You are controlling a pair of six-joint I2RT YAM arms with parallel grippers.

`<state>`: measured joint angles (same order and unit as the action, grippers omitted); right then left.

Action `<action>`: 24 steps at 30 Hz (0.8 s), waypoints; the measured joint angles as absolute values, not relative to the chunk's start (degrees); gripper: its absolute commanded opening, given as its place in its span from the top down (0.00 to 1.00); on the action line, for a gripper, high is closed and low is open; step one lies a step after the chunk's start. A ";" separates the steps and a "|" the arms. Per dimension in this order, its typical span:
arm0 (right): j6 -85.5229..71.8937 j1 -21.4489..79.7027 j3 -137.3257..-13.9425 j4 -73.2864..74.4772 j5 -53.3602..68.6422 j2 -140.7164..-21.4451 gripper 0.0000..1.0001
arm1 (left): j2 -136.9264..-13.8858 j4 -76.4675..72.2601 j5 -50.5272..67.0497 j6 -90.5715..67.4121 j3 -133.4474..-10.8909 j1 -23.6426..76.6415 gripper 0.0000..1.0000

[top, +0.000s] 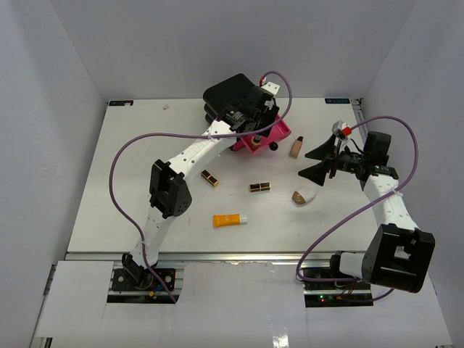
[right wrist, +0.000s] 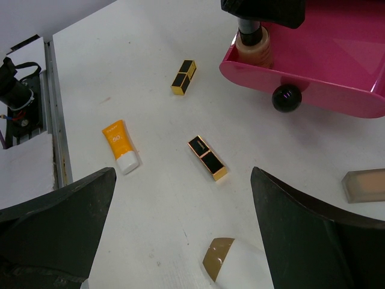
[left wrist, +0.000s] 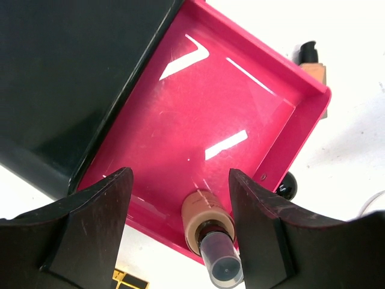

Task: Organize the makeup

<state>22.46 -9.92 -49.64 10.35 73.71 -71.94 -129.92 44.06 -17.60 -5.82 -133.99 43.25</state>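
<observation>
The black three-drawer box (top: 232,90) stands at the middle of the far edge of the white bench (top: 123,159). One pink drawer (left wrist: 289,129) is pulled out toward the right edge.

The left gripper (left wrist: 180,180) hangs directly over this drawer, with its fingers spread wide and gripping nothing. Between them, a round tan bottle with a clear cap (left wrist: 207,220) sits in the drawer's outer corner, against the front wall. The right gripper (top: 320,162) hovers near the right edge, its fingers parted and empty.

Status, judged from the layout: one item is stowed and five lie outside on the bench.

1. The orange tube with white cap (top: 228,220) lies at mid-width, toward the near edge.
2. The white-and-brown egg-shaped piece (top: 302,197) lies right of centre, near the right gripper.
3. The tan dark-capped bottle (top: 295,148) lies just beside the drawer, on its right-edge side.
4. The two black-and-gold lipstick tubes lie mid-bench, apart from each other. One (top: 210,177) is nearer the left edge, the other (top: 259,187) near the centre.

Outstanding work: stow all five items and close the drawer. The task appears to be at an early stage.
</observation>
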 measured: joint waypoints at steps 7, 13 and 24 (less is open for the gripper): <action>22.46 -10.07 -48.99 10.31 73.70 -71.97 0.00 | -126.81 40.25 -16.52 -5.92 -132.99 43.49 0.31; 22.47 -10.07 -48.92 10.32 73.69 -71.99 0.00 | -113.61 36.44 -14.19 -7.36 -121.85 43.76 0.35; 19.16 2.23 -50.09 8.39 54.23 -70.88 0.06 | -84.47 27.05 -10.55 -14.09 -84.51 43.54 0.31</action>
